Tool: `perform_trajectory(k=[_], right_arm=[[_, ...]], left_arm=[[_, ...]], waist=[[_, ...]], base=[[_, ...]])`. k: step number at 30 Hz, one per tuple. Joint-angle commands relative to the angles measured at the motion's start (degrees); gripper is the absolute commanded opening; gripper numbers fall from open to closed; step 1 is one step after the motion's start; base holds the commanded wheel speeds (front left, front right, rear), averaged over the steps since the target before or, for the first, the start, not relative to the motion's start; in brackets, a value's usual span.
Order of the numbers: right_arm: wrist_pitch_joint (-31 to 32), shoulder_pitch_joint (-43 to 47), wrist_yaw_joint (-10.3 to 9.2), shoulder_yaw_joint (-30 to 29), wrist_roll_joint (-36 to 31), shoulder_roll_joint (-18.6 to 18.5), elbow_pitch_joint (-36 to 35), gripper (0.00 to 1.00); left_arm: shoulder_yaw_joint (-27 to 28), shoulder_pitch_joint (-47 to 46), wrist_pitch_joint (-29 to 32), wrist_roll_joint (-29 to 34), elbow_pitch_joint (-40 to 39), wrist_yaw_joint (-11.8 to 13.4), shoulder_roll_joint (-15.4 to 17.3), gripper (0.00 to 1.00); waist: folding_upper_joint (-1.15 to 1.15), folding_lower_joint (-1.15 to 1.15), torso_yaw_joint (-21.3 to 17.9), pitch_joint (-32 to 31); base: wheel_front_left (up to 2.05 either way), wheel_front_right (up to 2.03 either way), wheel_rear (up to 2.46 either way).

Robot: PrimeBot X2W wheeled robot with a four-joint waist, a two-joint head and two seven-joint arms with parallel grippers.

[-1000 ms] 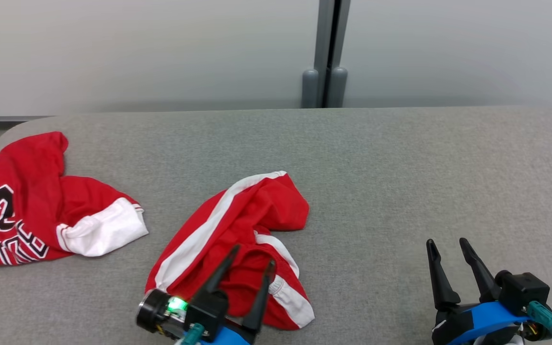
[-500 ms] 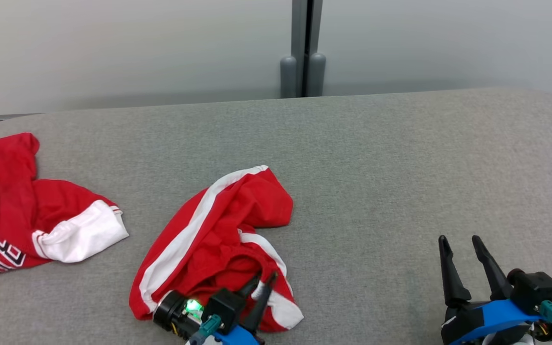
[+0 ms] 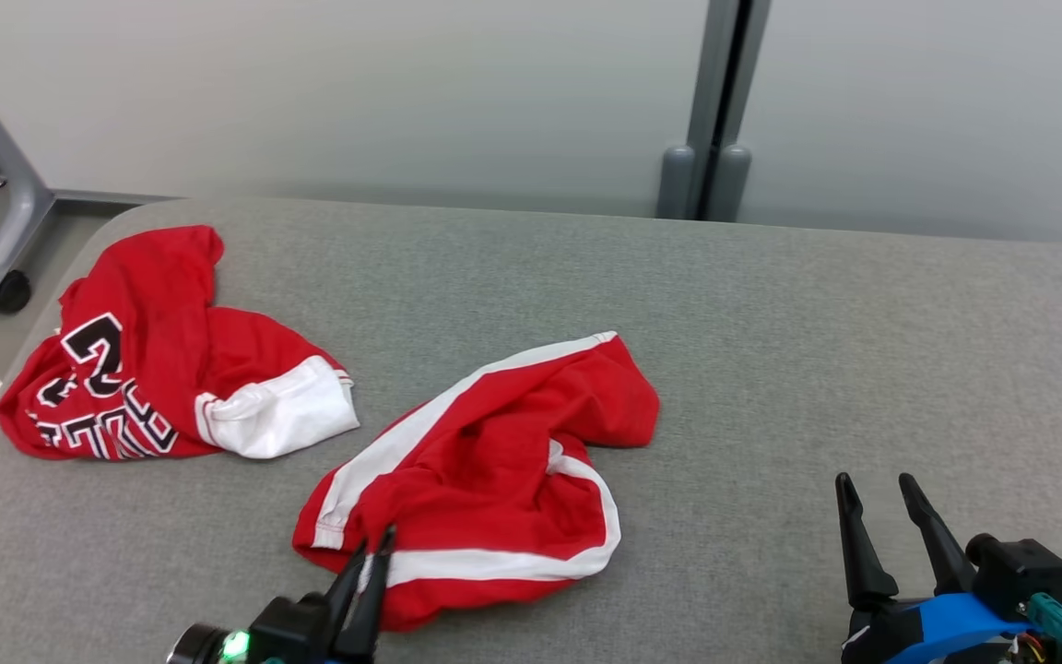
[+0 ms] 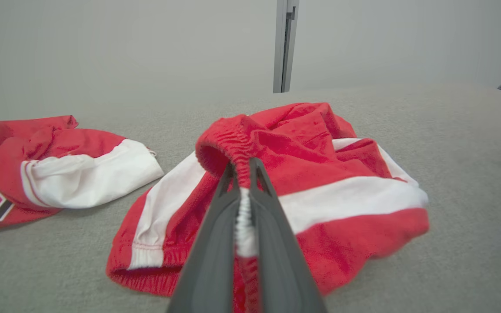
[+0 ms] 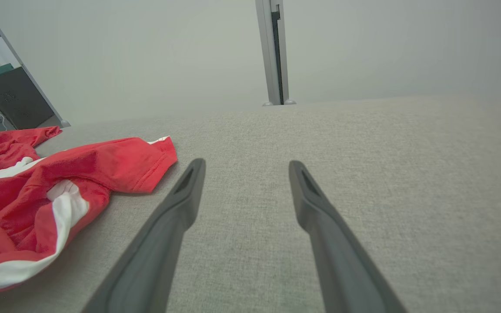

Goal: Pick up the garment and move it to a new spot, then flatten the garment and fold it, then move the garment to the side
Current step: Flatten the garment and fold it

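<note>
Lower left: left gripper [image 3: 374,546] clamped on the waistband [image 4: 228,138] of the shorts [image 3: 494,461]. So thin a pinch may slip on lifting. Lower right: right gripper [image 3: 874,481], fingers apart, empty.

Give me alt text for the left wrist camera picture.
The left gripper is shut on the waistband of crumpled red shorts with white stripes on a grey table. A red and white jersey lies apart at left.

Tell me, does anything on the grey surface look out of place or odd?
The red shorts lie crumpled, their elastic waistband pinched in the shut left pincer. A second red garment lies bunched at their left. Nothing looks damaged.
</note>
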Motion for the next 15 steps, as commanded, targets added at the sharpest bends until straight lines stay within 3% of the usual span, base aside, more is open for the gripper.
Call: perform_trajectory(k=[1,7,8,9,10,15], right_arm=[[-0.21,0.38,0.03,0.02,0.21,0.09,0.37,1.00],[-0.21,0.56,0.03,0.38,0.29,0.26,1.30,1.00],[-0.21,0.61,0.03,0.47,0.32,0.28,1.50,1.00],[-0.21,0.62,0.03,0.47,0.36,0.26,1.63,1.00],[-0.21,0.65,0.03,0.47,0.28,0.28,1.73,1.00],[-0.21,0.93,0.03,-0.03,0.29,0.27,2.26,1.00]], left_arm=[[1.04,1.45,-0.18,-0.46,-0.66,0.49,0.33,0.00],[4.04,8.18,-0.19,-2.26,1.04,0.21,0.40,0.00],[4.39,8.72,-0.19,-2.48,1.65,0.08,0.21,0.29],[4.58,9.11,-0.19,-2.53,2.24,0.03,0.02,0.88],[4.80,9.24,-0.19,-2.41,2.64,0.05,-0.19,1.00],[8.95,8.35,-0.20,-1.27,-4.42,-0.16,-1.96,1.00]], waist=[[0.00,0.00,0.80,0.34],[0.00,0.00,2.46,0.45],[0.00,0.00,2.59,0.43],[0.00,0.00,2.71,0.41],[0.00,0.00,2.81,0.33],[0.00,0.00,3.31,-0.46]], base=[[0.00,0.00,0.00],[0.00,0.00,0.00],[0.00,0.00,0.00],[0.00,0.00,0.00],[0.00,0.00,0.00],[0.00,0.00,0.00]])
